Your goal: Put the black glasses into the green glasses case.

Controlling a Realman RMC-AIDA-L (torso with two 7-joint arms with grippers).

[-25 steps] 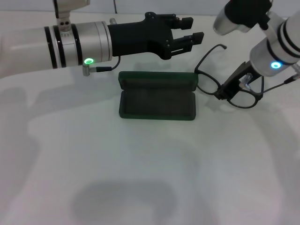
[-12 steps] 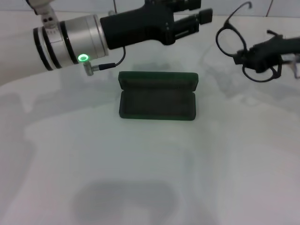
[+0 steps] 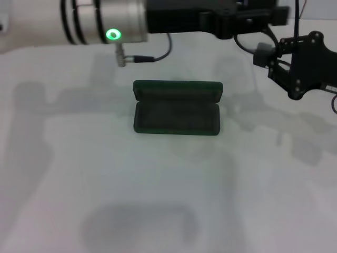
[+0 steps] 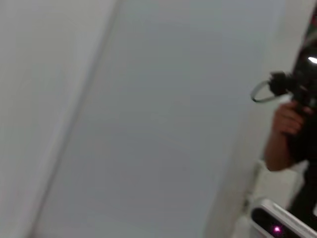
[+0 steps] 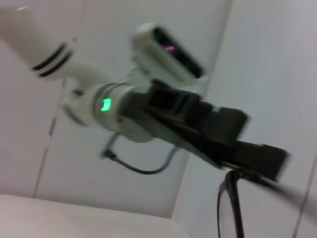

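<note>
Up high at the right of the head view: right gripper (image 3: 263, 54), black, well above the table (image 3: 158, 200) and tilted toward the middle. Clamped on the glasses (image 5: 229, 208), to judge from the right wrist view, where one dark rim and a clear lens hang close to the camera. Not seen in the left wrist view, where a thin loop (image 4: 258, 93) sticks out from a dark device in a person's hand (image 4: 285, 83). Barely traceable in the head view, only as fine curved black lines between the two grippers. Held in the air, then, well apart from the case and up to its right.

Across the top of the head view: left arm, silver with a green light, ending in the left gripper (image 3: 274, 13), black, pointing toward the right one. Shown from below in the right wrist view (image 5: 275, 159), its tip just over the rim of the glasses. Touching or merely near, cannot tell. Part open.

Lower down, mid-table: case (image 3: 177, 117), dark green, lying open. Lid (image 3: 177, 89) propped up along the far edge, lined tray facing up with nothing in it. Well below both grippers and touched by neither.

At the lower right of the left wrist view: the robot's right wrist camera (image 4: 275, 225), white with a small magenta light.
</note>
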